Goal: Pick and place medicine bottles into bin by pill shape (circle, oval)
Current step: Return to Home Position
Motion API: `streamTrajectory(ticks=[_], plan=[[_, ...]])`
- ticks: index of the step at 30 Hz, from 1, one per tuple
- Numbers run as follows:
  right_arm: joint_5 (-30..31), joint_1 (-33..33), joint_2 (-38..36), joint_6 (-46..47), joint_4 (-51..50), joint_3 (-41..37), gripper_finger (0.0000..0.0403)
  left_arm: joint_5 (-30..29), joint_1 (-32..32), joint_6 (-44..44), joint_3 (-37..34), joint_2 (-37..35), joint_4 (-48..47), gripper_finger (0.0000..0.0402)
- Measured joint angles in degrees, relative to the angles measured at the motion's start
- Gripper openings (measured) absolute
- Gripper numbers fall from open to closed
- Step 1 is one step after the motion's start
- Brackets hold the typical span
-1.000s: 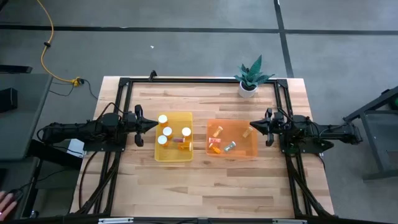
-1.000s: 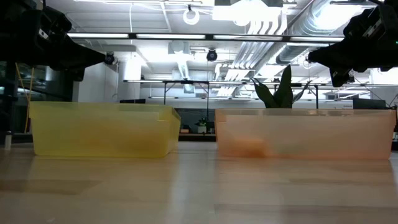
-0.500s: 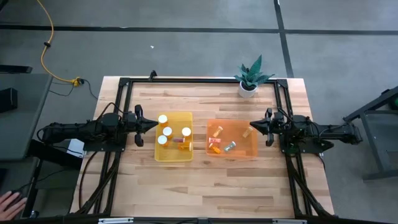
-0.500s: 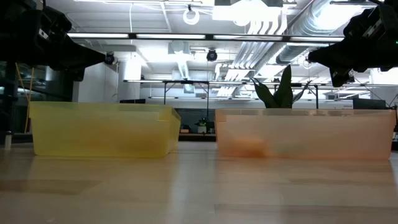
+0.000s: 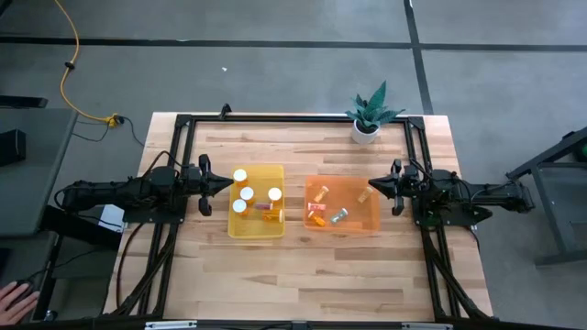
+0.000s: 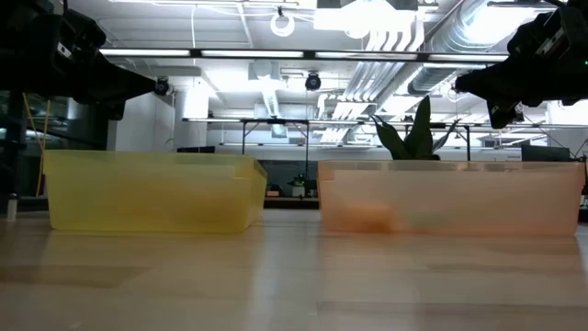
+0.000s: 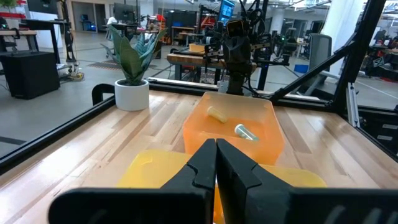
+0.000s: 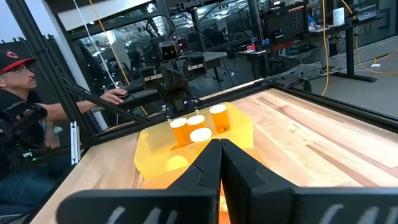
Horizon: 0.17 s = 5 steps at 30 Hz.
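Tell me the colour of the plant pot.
The pot is plain white; the left wrist view shows it best.

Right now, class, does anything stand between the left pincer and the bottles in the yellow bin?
Nothing visible does. The left pincer, shut, hangs just outside and above the yellow bin; the bottles stand inside, open from above.
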Motion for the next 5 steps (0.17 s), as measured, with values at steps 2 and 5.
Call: streamTrajectory(ticks=[2,5], plan=[[0.0,0.0,0.0,0.0,0.0,0.0,0.0000,0.0,0.0,0.0,0.0,0.0,0.0,0.0001],[0.0,0.0,0.0,0.0,0.0,0.0,0.0000,0.0,0.0,0.0,0.0,0.0,0.0,0.0001]])
